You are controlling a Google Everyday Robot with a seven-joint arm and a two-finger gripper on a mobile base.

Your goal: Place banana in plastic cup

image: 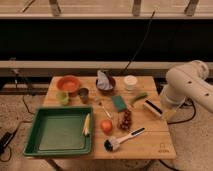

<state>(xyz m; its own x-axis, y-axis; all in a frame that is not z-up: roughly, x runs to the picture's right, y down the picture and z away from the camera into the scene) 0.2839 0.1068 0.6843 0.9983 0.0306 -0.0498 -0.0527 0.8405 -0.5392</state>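
From my station I see only the white arm (190,82), folded off the right edge of the wooden surface (150,145). The pincer itself is out of sight, so I cannot tell whether it is open or closed.

The banana (86,124) lies lengthwise along the right rim of the green tray (50,147), which overhangs the front-left corner. Just right of it sits the orange fruit (106,126), with a dark bunch of grapes (125,120) beyond and a dish brush (122,139) lying slantwise near the front edge.

The light green plastic cup (62,97) stands near the left edge, behind the tray, well apart from the banana. It is hemmed in (tight quarters there): the orange bowl (68,84) is just behind it and the dark metal cup (83,94) just to its right.

Along the back edge are a dark bowl holding grey cloth (105,81) and a white cup (130,82). The front-right corner is bare wood.
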